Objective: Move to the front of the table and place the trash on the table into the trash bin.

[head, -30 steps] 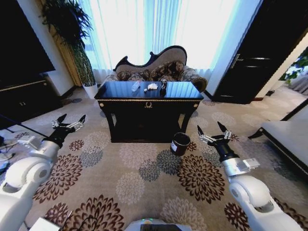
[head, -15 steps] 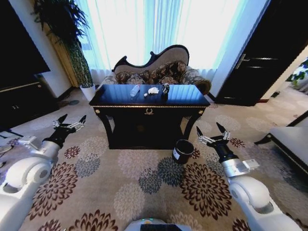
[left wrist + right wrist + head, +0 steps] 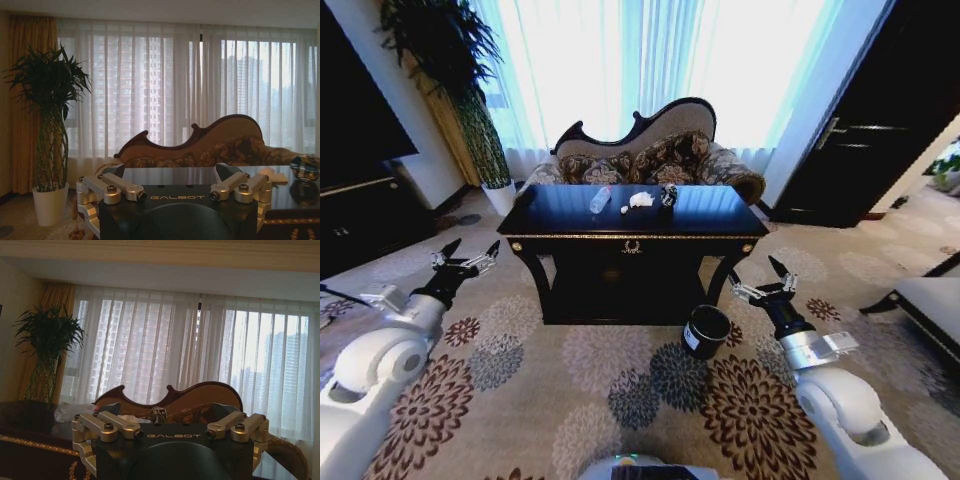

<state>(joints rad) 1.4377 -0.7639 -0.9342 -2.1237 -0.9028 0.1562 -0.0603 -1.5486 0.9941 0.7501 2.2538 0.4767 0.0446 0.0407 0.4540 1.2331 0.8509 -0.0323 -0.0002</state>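
On the dark glossy tabletop [image 3: 550, 215] ahead I count four trash [image 3: 640, 200] bits, beyond my two spread-fingered tools, left [image 3: 466, 256] and right [image 3: 761, 282].

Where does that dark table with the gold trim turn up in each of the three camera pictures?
Head view: the table stands at the centre, in front of the sofa.
Left wrist view: its glossy top stretches in front of the sofa's curved back.
Right wrist view: its dark top and gold edge lie beneath the potted plant.
Shared landmark: the curved-back sofa behind the table.
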